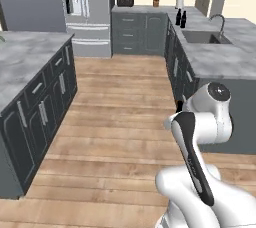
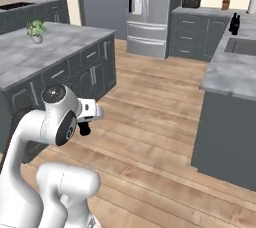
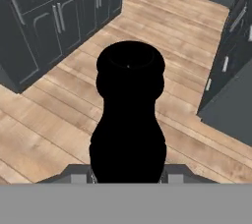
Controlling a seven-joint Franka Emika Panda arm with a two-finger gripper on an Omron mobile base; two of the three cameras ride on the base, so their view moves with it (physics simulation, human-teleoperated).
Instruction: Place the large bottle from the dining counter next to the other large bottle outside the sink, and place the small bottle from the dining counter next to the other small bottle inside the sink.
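A black bottle (image 3: 129, 115) stands upright between my gripper's (image 3: 128, 178) fingertips, and the gripper is shut on it over the wooden floor. Its size class I cannot tell. In the right base view the gripper (image 2: 84, 127) hangs low beside my arm, between the island and the sink counter. The sink (image 1: 205, 37) with its curved faucet (image 1: 220, 22) lies in the far right counter. Two dark bottles (image 1: 181, 18) stand close together on the counter beyond the sink, outside the basin. The dining counter is out of view.
A grey island with drawers (image 1: 35, 72) runs along the left and carries a small plant (image 2: 36, 30). The fridge (image 1: 86, 7) and back cabinets close the far end. Wooden floor (image 1: 120, 112) runs between island and sink counter (image 1: 220, 62).
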